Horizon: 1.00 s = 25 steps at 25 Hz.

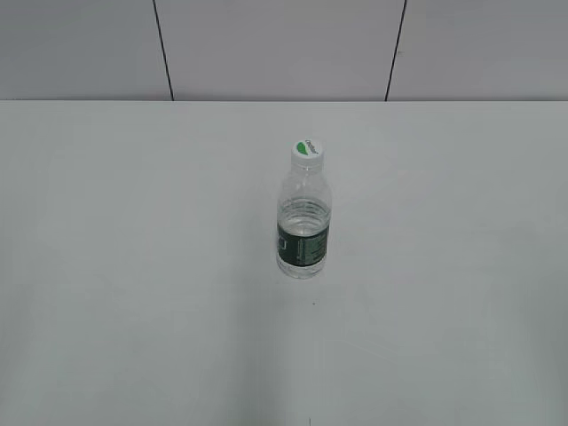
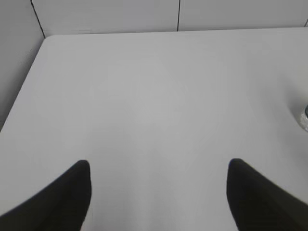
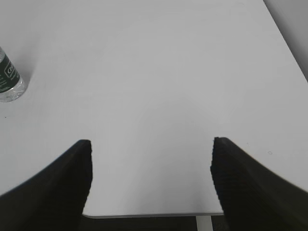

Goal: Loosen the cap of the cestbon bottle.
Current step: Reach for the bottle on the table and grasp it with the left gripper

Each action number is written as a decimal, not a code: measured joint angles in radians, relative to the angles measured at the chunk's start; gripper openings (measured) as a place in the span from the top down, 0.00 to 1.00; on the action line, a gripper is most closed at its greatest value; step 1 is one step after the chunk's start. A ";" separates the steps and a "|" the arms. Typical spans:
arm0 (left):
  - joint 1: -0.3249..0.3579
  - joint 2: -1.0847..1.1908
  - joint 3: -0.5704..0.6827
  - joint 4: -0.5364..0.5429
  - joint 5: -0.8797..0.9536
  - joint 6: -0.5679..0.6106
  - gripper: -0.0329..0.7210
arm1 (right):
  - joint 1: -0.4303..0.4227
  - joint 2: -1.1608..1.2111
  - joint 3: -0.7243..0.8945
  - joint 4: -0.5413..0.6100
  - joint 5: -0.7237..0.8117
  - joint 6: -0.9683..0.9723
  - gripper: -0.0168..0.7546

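In the exterior view, the cestbon bottle point(image 1: 303, 222) stands upright near the middle of the pale grey surface point(image 1: 133, 266), a little right of centre. Its clear ribbed body carries a dark green label band around the lower part, and water shows through the plastic above that band. The cap point(image 1: 307, 152) sits on the narrow neck, white around the side with a green patch and small lettering on top. Neither arm appears in this view, and nothing touches the bottle. Behind the surface runs a light wall point(image 1: 284, 44) divided by two thin dark seams. In the left wrist view, the left tool point(image 2: 159, 192) hangs above bare surface with its two dark fingers point(image 2: 57, 202) spread wide apart and nothing between them. Only a sliver of the bottle's clear base shows at the right edge of this view, well apart from the tool. In the right wrist view, the right tool point(image 3: 151, 180) likewise has its dark fingers point(image 3: 53, 190) set wide apart, with nothing held, above the near edge of the surface. The bottle's lower part, with the green label and clear base, shows at the far left of this view, well apart from the tool; the cap is out of frame here.
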 joint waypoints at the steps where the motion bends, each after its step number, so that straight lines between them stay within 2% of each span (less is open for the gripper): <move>1: 0.000 0.003 -0.003 0.000 -0.019 0.000 0.27 | 0.000 0.000 0.000 0.000 0.000 0.000 0.21; 12: 0.000 0.163 0.013 0.012 -0.526 0.000 0.27 | 0.000 0.000 0.000 0.000 0.000 0.000 0.21; 25: 0.000 0.688 0.041 0.010 -0.991 0.000 0.27 | 0.000 0.000 0.000 0.000 0.000 0.000 0.21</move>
